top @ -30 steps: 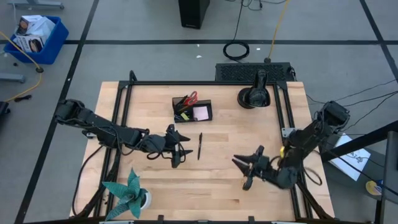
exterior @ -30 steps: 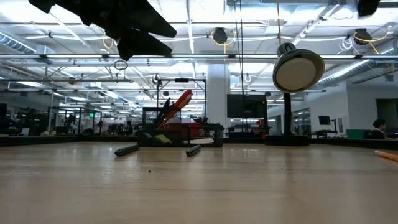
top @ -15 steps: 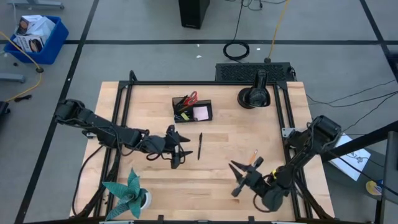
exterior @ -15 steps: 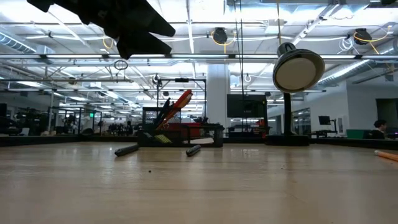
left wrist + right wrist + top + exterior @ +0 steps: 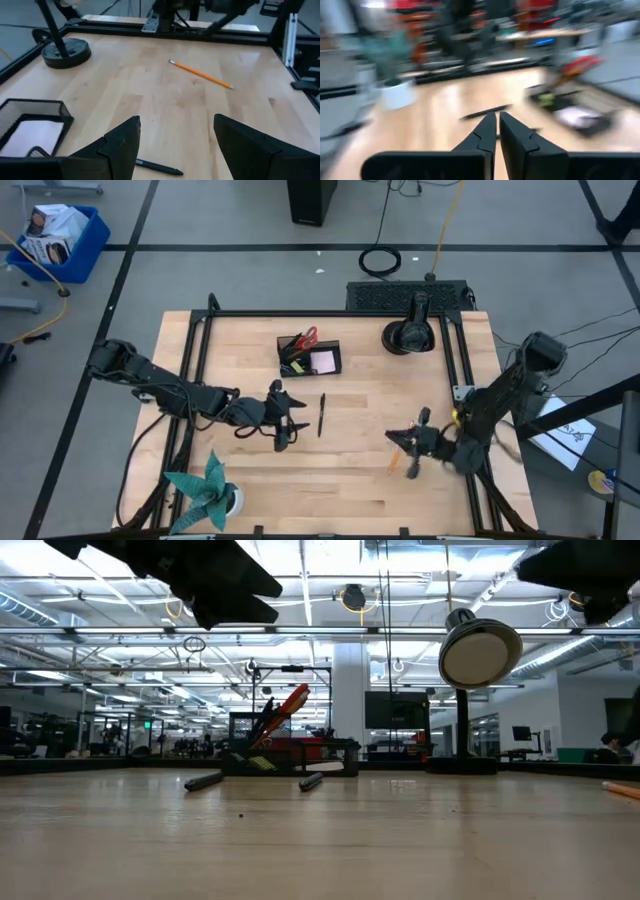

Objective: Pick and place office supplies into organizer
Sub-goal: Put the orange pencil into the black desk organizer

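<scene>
Toward the back of the wooden tabletop (image 5: 350, 480), the black organizer (image 5: 309, 357) stands with red-handled scissors (image 5: 308, 337) sticking up from its taller section and a pink sticky-note pad (image 5: 323, 361) lying in its lower tray. To its right, near the back edge, sits a round black base with an upright post (image 5: 409, 332), and a teal paper plant (image 5: 206, 490) in a white pot occupies the front left corner. A black pen (image 5: 322, 414) lies loose in the middle of the tabletop, in front of the organizer, with nothing between them. An orange pencil (image 5: 201, 73) lies farther right, near the right hand. The left arm reaches in from the left edge, stretched out well above the tabletop, its left hand (image 5: 285, 421) held just left of the pen, fingers spread and empty. The right arm bends in from the right edge, and the right hand (image 5: 410, 448) hovers above the front right area by the pencil; its fingers (image 5: 489, 131) are pressed together with nothing between them. A black frame borders the tabletop; grey floor with cables and a blue bin (image 5: 58, 240) surrounds it, and a large open workspace lies beyond.
</scene>
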Motion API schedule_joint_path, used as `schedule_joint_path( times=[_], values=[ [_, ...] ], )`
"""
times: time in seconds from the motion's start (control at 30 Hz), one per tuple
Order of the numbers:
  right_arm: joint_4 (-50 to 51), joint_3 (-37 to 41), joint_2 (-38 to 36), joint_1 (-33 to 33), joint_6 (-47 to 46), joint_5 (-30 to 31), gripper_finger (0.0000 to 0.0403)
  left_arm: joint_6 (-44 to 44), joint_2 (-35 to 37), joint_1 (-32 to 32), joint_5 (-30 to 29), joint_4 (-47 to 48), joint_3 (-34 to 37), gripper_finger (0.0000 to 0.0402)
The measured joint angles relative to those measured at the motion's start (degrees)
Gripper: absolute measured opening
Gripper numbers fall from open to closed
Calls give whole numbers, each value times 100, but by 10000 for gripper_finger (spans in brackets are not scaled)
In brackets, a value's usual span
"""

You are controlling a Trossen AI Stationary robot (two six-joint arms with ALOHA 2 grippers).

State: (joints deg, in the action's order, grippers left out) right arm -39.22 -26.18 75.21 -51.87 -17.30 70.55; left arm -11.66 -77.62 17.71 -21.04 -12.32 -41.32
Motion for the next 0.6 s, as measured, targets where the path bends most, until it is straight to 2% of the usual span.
schedule_joint_path(
  times=[0.13, 0.23, 0.37, 0.47, 0.6],
  values=[
    [-196, 973, -1100, 65, -272, -1883, 13, 79, 0, -120, -1, -23, 1, 257],
    [-296, 1647, -1835, 102, -697, -2817, 13, 81, 0, -210, 4, 17, 2, 257],
    [-446, 2459, -2397, 108, -855, -3148, 13, -133, -2, -288, -7, 30, 2, 257],
    [-248, 2487, -2521, 102, -1189, -3274, 13, -244, -4, -299, -7, 9, 2, 257],
    [-290, 2332, -2534, 157, -864, -3567, 11, -350, -111, -299, -29, 31, 6, 257]
  ],
)
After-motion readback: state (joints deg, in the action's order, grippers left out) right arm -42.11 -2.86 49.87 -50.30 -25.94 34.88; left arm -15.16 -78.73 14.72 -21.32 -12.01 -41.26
